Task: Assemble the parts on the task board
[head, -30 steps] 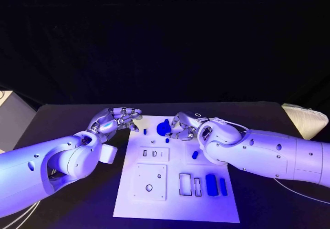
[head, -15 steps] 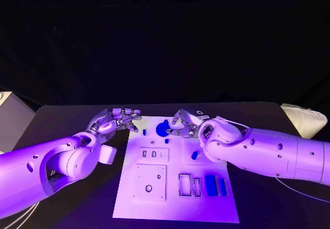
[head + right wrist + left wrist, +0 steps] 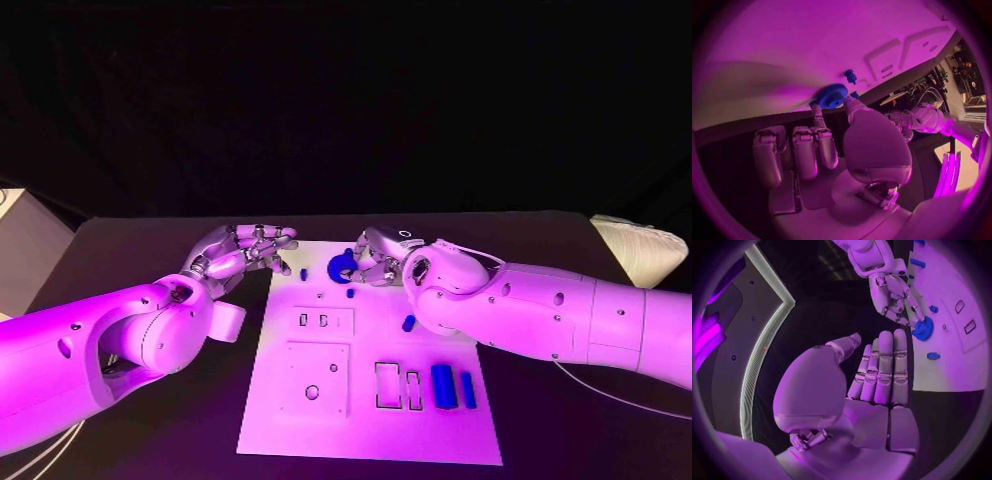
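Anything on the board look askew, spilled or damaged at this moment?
Nothing stands out. The task board lies flat, the right hand pinches the blue gear at its far end, and the small blue parts lie on it undamaged.

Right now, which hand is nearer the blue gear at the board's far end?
Right. The right hand pinches the blue gear; the left hand hovers off the task board's left edge, apart from it.
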Controlling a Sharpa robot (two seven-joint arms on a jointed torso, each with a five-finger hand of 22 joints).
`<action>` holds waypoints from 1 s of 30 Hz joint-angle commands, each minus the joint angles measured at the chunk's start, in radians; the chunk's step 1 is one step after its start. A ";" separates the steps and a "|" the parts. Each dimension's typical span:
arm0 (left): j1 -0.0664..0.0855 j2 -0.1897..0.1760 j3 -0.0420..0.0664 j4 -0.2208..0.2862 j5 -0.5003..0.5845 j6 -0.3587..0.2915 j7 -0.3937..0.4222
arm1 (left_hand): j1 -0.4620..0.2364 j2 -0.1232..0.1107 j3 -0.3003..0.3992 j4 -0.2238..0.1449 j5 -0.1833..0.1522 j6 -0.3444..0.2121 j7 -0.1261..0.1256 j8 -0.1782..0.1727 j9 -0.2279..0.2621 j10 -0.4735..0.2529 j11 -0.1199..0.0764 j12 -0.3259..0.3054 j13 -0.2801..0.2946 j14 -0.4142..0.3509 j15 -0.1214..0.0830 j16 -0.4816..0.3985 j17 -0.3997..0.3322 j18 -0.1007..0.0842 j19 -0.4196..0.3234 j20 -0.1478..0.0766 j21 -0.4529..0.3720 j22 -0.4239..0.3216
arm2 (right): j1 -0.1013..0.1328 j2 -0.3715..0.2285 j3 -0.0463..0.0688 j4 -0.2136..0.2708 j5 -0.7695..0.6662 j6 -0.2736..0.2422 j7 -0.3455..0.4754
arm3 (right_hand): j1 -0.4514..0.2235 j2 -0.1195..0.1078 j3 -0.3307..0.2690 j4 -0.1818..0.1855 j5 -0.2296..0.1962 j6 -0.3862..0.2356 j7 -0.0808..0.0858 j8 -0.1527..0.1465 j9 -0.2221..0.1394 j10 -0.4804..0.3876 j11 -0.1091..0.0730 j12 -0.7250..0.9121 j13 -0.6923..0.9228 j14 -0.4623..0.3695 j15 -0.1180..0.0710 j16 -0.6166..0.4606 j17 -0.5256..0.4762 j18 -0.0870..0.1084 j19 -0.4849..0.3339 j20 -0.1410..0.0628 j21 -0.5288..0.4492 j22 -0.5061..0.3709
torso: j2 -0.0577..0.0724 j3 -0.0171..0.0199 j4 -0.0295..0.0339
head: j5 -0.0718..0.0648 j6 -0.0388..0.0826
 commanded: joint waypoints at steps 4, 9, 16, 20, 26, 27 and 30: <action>0.002 0.003 0.001 0.000 -0.002 0.006 0.006 | -0.008 0.003 0.006 -0.002 0.001 -0.008 0.000 -0.007 0.002 -0.007 -0.003 -0.002 0.001 -0.006 0.003 0.005 -0.001 0.012 -0.008 0.000 0.003 0.001 | -0.002 0.011 -0.001 -0.005 0.001 0.031 0.009 | -0.012 0.003 0.005 -0.001 -0.002 -0.001 0.001 0.001 -0.001 0.081 -0.003 0.000 0.239 0.104 0.000 0.004 0.263 -0.014 0.105 -0.003 0.005 0.263 | -0.001 0.0006 -0.0029 | 0.004 -0.004; 0.002 0.003 0.001 -0.001 -0.002 0.006 0.006 | -0.008 0.003 0.006 -0.002 0.001 -0.008 0.000 -0.007 0.002 -0.007 -0.003 -0.002 0.001 -0.006 0.003 0.005 -0.001 0.012 -0.008 0.000 0.003 0.001 | -0.002 0.010 -0.001 -0.006 0.001 0.034 0.010 | -0.012 0.004 0.006 -0.001 -0.002 -0.002 0.001 0.001 -0.001 0.080 -0.003 0.000 0.238 0.104 0.000 0.004 0.263 -0.014 0.105 -0.003 0.005 0.263 | -0.002 0.0000 -0.0037 | 0.004 -0.004; 0.001 0.002 0.001 -0.001 -0.002 0.005 0.006 | -0.008 0.003 0.006 -0.002 0.001 -0.008 0.000 -0.007 0.002 -0.007 -0.003 -0.002 0.001 -0.006 0.003 0.005 -0.001 0.012 -0.008 0.000 0.003 0.001 | -0.003 0.005 -0.002 0.007 0.002 0.046 0.012 | -0.013 0.005 0.007 -0.001 -0.002 -0.001 0.001 0.001 -0.001 0.084 -0.003 0.002 0.242 0.104 0.000 0.004 0.263 -0.014 0.105 -0.003 0.005 0.263 | -0.002 0.0006 -0.0027 | 0.003 -0.005; 0.001 0.001 0.001 -0.001 -0.002 0.005 0.006 | -0.008 0.003 0.006 -0.002 0.001 -0.008 0.000 -0.007 0.002 -0.007 -0.003 -0.002 0.001 -0.006 0.003 0.005 -0.001 0.012 -0.008 0.000 0.003 0.001 | -0.003 0.000 -0.003 0.014 0.005 0.058 0.014 | -0.013 0.006 0.007 -0.001 -0.002 0.000 0.000 0.002 -0.001 0.084 -0.003 0.002 0.242 0.104 0.000 0.004 0.263 -0.014 0.105 -0.003 0.005 0.263 | -0.001 0.0006 -0.0026 | 0.004 -0.004; 0.001 0.000 0.001 -0.001 -0.002 0.005 0.006 | -0.008 0.003 0.006 -0.002 0.001 -0.008 0.000 -0.007 0.002 -0.007 -0.003 -0.002 0.001 -0.006 0.003 0.005 -0.001 0.012 -0.008 0.000 0.003 0.001 | -0.003 -0.014 -0.004 0.028 0.000 0.045 0.006 | -0.015 0.007 0.009 -0.002 -0.005 0.007 -0.002 0.007 0.000 0.084 -0.005 0.003 0.242 0.104 0.000 0.004 0.263 -0.014 0.105 -0.003 0.005 0.263 | -0.001 0.0008 -0.0028 | 0.004 -0.003; 0.001 0.000 0.001 -0.001 -0.002 0.005 0.006 | -0.008 0.003 0.006 -0.002 0.001 -0.008 0.000 -0.007 0.002 -0.007 -0.003 -0.002 0.001 -0.006 0.003 0.005 -0.001 0.012 -0.008 0.000 0.003 0.001 | -0.003 -0.018 -0.004 0.031 -0.003 0.034 0.003 | -0.015 0.007 0.009 -0.002 -0.005 0.008 -0.002 0.007 0.000 0.083 -0.005 0.002 0.241 0.104 0.000 0.004 0.263 -0.014 0.105 -0.003 0.005 0.263 | -0.001 0.0009 -0.0028 | 0.004 -0.003; 0.001 -0.001 0.001 -0.002 -0.002 0.005 0.006 | -0.008 0.003 0.006 -0.002 0.001 -0.008 0.000 -0.007 0.002 -0.007 -0.003 -0.002 0.001 -0.006 0.003 0.005 -0.001 0.012 -0.008 0.000 0.003 0.001 | -0.003 -0.034 -0.004 0.038 -0.009 -0.003 -0.003 | -0.015 0.005 0.009 -0.002 -0.005 0.007 -0.001 0.006 0.000 0.079 -0.005 -0.002 0.237 0.104 0.000 0.004 0.263 -0.014 0.105 -0.003 0.005 0.263 | -0.002 0.0005 -0.0025 | 0.003 -0.002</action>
